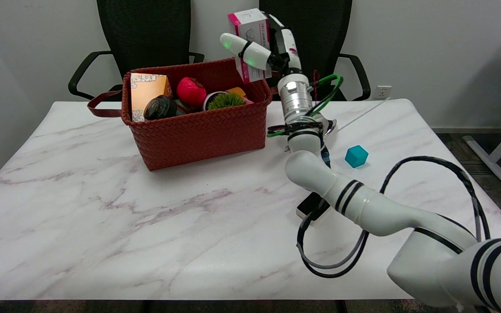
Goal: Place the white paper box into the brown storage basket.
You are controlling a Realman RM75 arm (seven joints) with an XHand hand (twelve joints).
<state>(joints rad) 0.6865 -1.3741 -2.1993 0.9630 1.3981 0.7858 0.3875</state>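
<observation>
While raised over brown storage basket right rim, robot hand grips white paper box, upright.

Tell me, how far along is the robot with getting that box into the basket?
Picked up already: the right hand holds the white paper box with pink edges in the air, above the right end of the brown woven storage basket. Left to do: lower it among the things inside and let go.
</observation>
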